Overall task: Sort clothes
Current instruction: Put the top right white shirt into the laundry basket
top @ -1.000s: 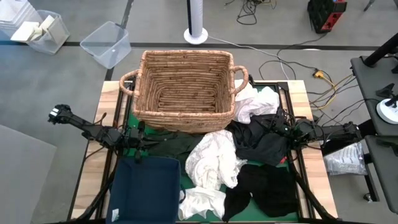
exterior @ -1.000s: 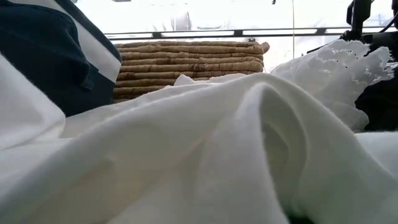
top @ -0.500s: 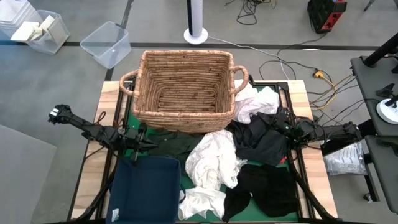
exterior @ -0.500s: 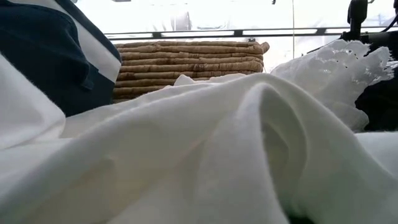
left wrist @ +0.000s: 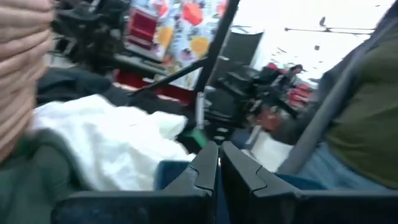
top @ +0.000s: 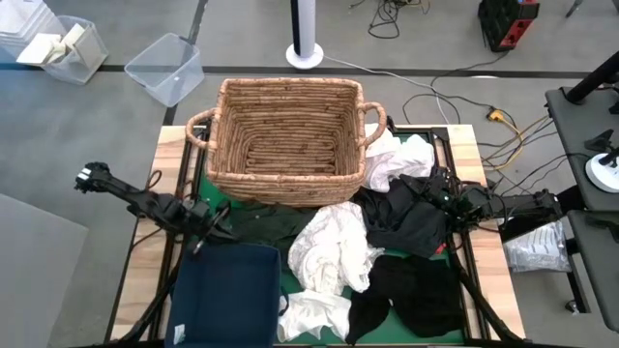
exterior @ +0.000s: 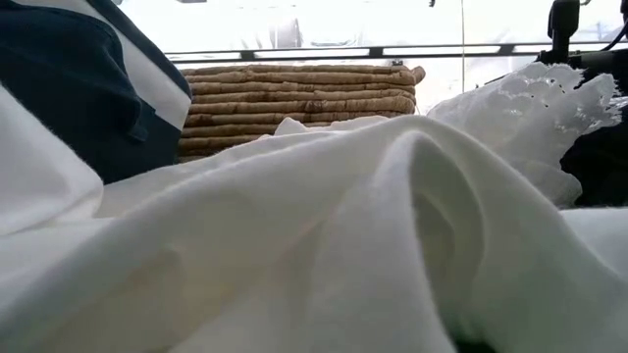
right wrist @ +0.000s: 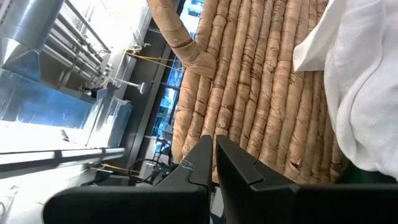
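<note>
My left gripper (top: 205, 232): fingers pressed together, holding nothing, above the blue bin's (top: 227, 300) far edge, near the dark green garment (top: 266, 222) | my right gripper (top: 437, 201): fingers together, seemingly empty, over the black garment (top: 411, 224) | white clothes (top: 334, 253) heaped mid-table, more beside the basket (top: 285, 140)

The clothes (top: 372, 256) lie before the basket (top: 287, 138); the bin (top: 227, 295) sits left of them.

Two slim black jointed arms, each pincer (left wrist: 217, 163) dark, angular.
</note>
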You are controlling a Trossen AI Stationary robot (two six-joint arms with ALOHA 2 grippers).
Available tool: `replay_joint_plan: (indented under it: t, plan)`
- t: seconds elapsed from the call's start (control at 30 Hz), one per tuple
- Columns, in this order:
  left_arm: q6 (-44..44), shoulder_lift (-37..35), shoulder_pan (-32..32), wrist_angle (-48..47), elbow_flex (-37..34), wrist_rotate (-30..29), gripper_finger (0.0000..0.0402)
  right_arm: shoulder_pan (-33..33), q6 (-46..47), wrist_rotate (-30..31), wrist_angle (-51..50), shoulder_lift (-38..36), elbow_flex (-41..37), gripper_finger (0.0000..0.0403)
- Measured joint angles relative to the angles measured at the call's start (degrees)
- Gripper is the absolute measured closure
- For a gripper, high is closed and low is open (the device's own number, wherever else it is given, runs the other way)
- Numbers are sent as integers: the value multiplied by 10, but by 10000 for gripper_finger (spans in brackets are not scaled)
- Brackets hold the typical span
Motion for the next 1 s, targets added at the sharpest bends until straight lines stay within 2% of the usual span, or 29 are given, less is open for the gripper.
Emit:
replay_joint_plan:
  t: [0.2, 0.4, 0.73, 0.87, 1.0]
  plan:
    - [2, 0, 0, -16, 40, 11, 401, 0, -12, 0, 0, 0, 0, 390]
    - [25, 0, 0, -31, 100, -17, 401, 0, -11, -1, 12, 0, 0, 390]
    - [130, 3, 0, -163, 209, -73, 401, 0, 118, -8, 72, 0, 0, 390]
    - [157, 11, 0, -196, 242, -91, 401, 0, 178, -52, 93, 0, 0, 390]
    - [191, 22, 0, -200, 262, -95, 401, 0, 227, -129, 106, 0, 0, 390]
